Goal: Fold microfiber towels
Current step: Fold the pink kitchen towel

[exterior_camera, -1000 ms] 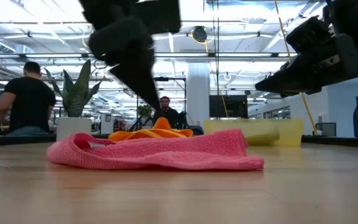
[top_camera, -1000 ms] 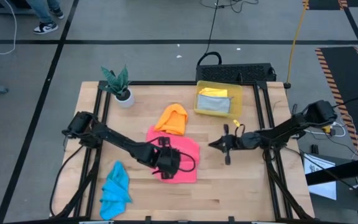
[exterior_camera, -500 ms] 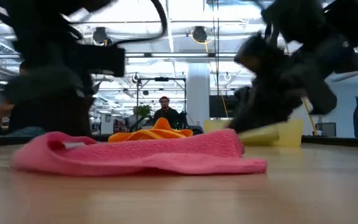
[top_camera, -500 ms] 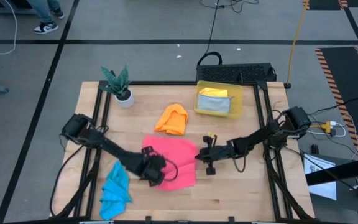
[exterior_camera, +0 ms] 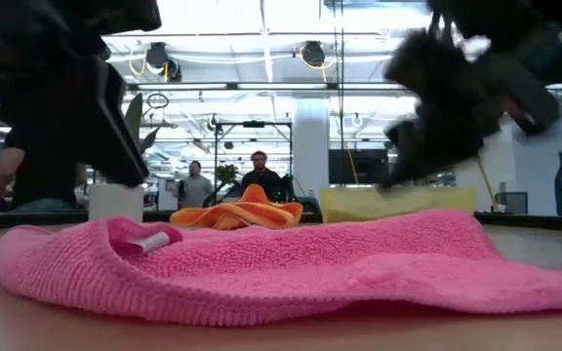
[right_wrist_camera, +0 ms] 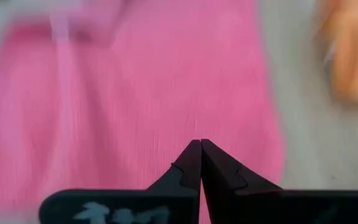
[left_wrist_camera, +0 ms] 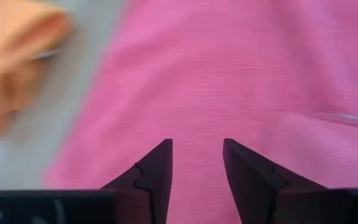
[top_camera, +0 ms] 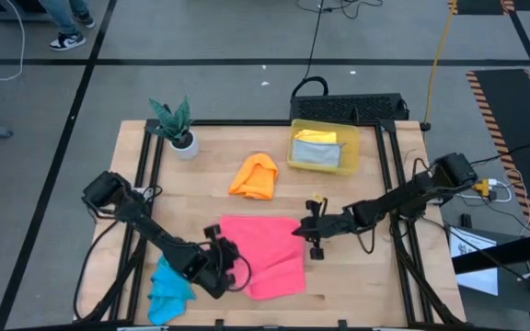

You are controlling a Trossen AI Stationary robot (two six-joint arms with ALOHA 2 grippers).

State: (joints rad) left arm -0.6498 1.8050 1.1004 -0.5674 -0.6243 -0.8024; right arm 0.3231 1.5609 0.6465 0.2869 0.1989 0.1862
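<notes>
A pink towel [top_camera: 270, 257] [exterior_camera: 291, 273] lies spread on the wooden table near its front edge, with a white tag [exterior_camera: 149, 241] at its left end. My left gripper [top_camera: 231, 274] [left_wrist_camera: 197, 144] hangs open over the towel's left near part. My right gripper [top_camera: 297, 230] [right_wrist_camera: 201, 143] is shut above its far right corner. In the low view both grippers [exterior_camera: 115, 166] [exterior_camera: 408, 166] stand clear above the cloth. An orange towel [top_camera: 254, 176] sits bunched farther back. A blue towel [top_camera: 168, 285] lies crumpled at the near left.
A yellow plastic bin [top_camera: 293, 138] at the back right holds a yellow towel [top_camera: 316, 136] and a grey one [top_camera: 318, 154]. A small potted plant [top_camera: 175, 129] stands at the back left. People show in the room beyond the table.
My left gripper has moved toward the table's near left corner and rolled. My right gripper has moved left to the pink towel's right edge and tipped down. The pink towel has slid toward the near edge and now lies flatter and wider.
</notes>
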